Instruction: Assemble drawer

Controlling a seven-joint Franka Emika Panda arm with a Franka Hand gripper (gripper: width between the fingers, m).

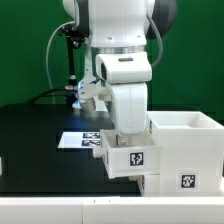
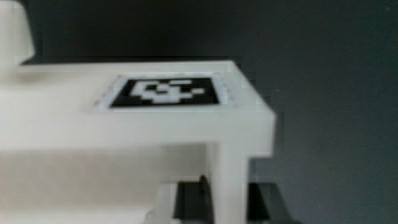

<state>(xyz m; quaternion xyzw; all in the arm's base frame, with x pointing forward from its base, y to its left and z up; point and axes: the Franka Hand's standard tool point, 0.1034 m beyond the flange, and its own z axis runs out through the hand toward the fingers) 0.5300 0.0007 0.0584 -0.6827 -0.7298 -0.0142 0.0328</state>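
Note:
My gripper (image 1: 122, 137) is shut on the wall of a small white drawer tray (image 1: 131, 157) with a black-and-white tag on its front. I hold the tray just above the black table, close against the exterior view's left side of the large white casing (image 1: 187, 145), which also carries a tag. In the wrist view the tray (image 2: 125, 135) fills the lower left of the frame with a tag on its top face. Its thin wall stands between my two black fingers (image 2: 267, 203), and my gripper (image 2: 226, 205) clamps it. A second tray is in view below the first.
The marker board (image 1: 78, 140) lies flat on the black table (image 1: 35, 135) to the exterior view's left of the tray. A black stand with cables rises at the back left. A white table edge runs along the front.

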